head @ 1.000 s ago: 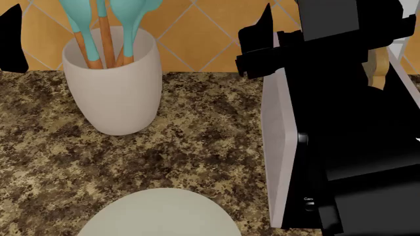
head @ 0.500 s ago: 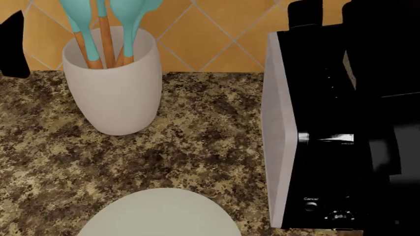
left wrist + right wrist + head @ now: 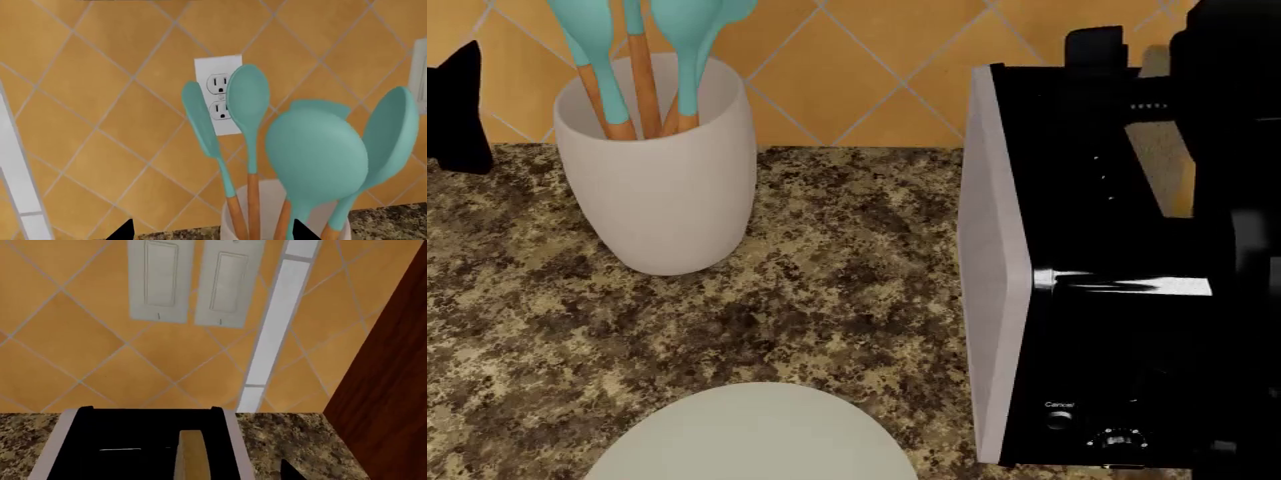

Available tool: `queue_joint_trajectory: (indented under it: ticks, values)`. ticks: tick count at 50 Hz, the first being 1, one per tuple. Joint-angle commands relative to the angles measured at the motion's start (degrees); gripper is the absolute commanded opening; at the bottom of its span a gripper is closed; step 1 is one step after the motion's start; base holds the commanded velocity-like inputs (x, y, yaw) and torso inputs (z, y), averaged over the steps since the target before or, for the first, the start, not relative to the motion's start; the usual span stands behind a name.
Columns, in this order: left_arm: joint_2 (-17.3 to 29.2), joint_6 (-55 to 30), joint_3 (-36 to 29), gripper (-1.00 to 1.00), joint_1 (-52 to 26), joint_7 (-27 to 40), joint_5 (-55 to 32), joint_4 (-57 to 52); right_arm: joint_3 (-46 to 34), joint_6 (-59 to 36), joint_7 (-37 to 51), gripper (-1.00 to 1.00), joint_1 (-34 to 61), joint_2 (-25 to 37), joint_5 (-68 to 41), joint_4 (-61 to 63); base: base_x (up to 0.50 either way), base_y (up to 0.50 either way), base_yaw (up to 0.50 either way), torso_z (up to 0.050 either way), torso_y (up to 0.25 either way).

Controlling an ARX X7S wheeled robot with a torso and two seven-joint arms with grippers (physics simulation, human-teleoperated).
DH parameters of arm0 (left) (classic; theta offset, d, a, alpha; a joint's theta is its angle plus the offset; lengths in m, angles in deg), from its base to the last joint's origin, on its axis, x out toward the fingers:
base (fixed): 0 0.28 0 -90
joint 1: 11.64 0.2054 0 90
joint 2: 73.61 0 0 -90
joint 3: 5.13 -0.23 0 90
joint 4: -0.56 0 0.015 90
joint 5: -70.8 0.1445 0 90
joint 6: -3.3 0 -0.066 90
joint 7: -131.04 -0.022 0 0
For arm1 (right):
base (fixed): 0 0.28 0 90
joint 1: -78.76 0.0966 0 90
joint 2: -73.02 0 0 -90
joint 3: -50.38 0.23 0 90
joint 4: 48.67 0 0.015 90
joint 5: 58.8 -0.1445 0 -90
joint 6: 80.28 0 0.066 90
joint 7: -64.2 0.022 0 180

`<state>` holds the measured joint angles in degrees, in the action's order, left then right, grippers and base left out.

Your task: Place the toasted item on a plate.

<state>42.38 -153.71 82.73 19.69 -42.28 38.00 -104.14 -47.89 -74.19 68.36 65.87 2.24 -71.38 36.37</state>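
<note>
The toast slice (image 3: 190,456) stands on edge in the slot of the black toaster (image 3: 120,440), tan crumb with a golden crust. My right gripper (image 3: 207,475) hovers just above it, open; one dark fingertip (image 3: 287,473) shows beside the toaster, and the other is lost against the black top. In the head view a pale patch of the slice (image 3: 1161,170) shows behind my right arm (image 3: 1234,150). The off-white plate (image 3: 747,440) lies at the near edge of the counter. My left gripper (image 3: 210,232) is open and empty, near the utensil jar.
A tall white jar (image 3: 661,170) with teal spoons (image 3: 317,155) stands at the back left on the speckled granite counter (image 3: 841,270). The black toaster fills the right. An orange tiled wall with an outlet (image 3: 217,95) and switches (image 3: 190,280) lies behind.
My right arm has moved right and back off the toaster's left edge, uncovering its top and front. The left gripper has shifted slightly. Plate, jar and toaster have not moved.
</note>
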Motion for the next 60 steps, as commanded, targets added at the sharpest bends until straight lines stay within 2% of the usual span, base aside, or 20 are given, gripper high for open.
queue_joint_trajectory:
  ticks: [1, 29, 48, 49, 60]
  values:
    - [0.1, 0.3, -0.3, 1.00, 0.3, 0.1, 0.0, 0.4, 0.7, 2.2, 0.3, 1.00, -0.7, -0.5, 0.1, -4.4, 0.00, 0.00, 0.00, 0.000, 0.000]
    - [0.2, 0.4, -0.7, 1.00, 0.6, 0.5, -0.4, 0.3, 2.8, 6.6, 1.1, 1.00, -4.2, -1.4, -0.1, -8.2, 0.00, 0.00, 0.00, 0.000, 0.000]
    - [0.1, 0.4, -1.1, 1.00, 0.8, 0.9, -0.7, 0.1, 4.0, 5.1, 0.9, 1.00, -5.7, -1.3, -1.3, -7.2, 0.00, 0.00, 0.00, 0.000, 0.000]
    - [0.0, 0.4, -1.1, 1.00, 0.7, 0.9, -0.7, 0.2, 4.4, 4.8, 1.0, -1.00, -5.9, -1.3, -1.5, -7.1, 0.00, 0.00, 0.00, 0.000, 0.000]
    - [-0.1, 1.2, -1.4, 1.00, 0.9, 0.9, -0.6, 0.9, 5.2, 4.0, 0.9, -1.00, -6.2, -1.3, -2.1, -6.6, 0.00, 0.00, 0.00, 0.000, 0.000]
